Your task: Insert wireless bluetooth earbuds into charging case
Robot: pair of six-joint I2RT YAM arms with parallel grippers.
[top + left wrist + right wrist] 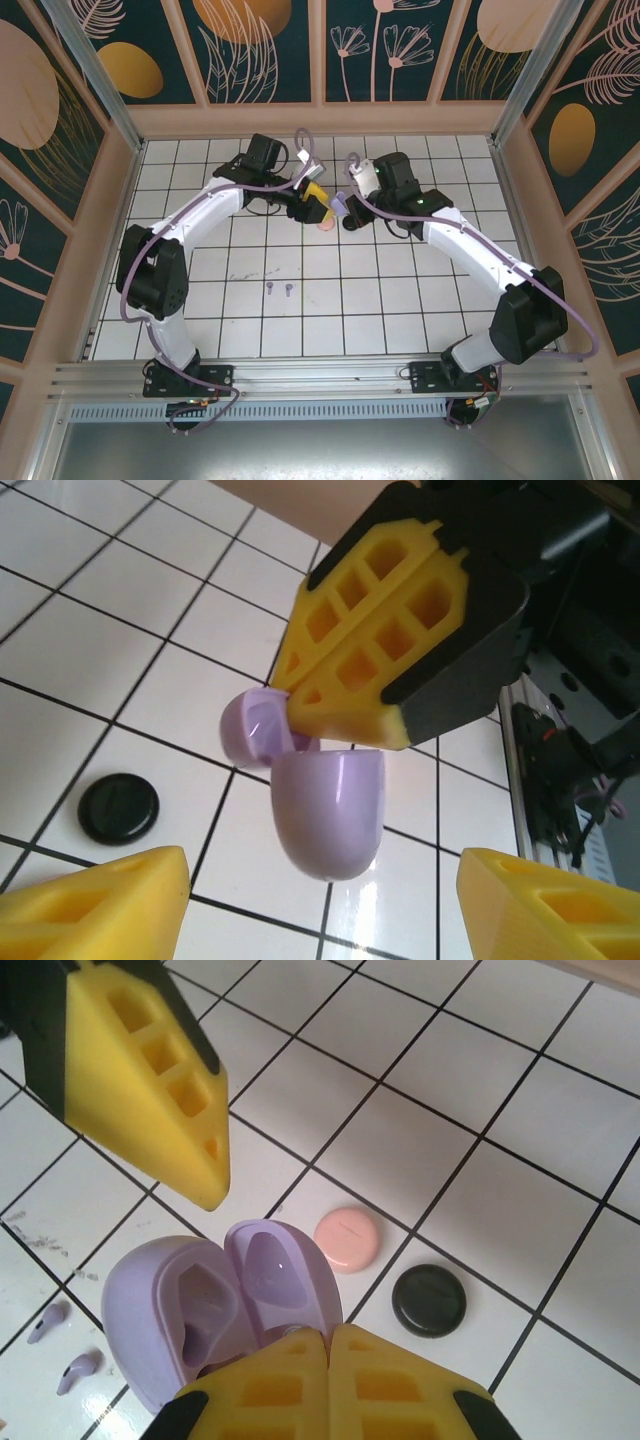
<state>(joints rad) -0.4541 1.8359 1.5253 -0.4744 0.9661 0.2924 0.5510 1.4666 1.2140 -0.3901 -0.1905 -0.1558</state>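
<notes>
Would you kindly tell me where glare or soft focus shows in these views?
Top external: even light, the purple earbuds tiny. Left wrist: bright reflections on the purple case and the tile beneath; near fingers slightly soft. Right wrist: small highlight inside the case lid, tile gloss by the earbuds.

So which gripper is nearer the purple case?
Right. The right gripper is shut on the purple case; the left gripper faces it open, not gripping.

Top external: high, behind the 2 arm bases (190, 378), looking down on the whole tiled surface (380, 300); far.
Left wrist: close, low, facing the open purple case (330, 815).
Right wrist: close, steeply down over it.
Shared: purple case, black disc case (118, 807).
</notes>
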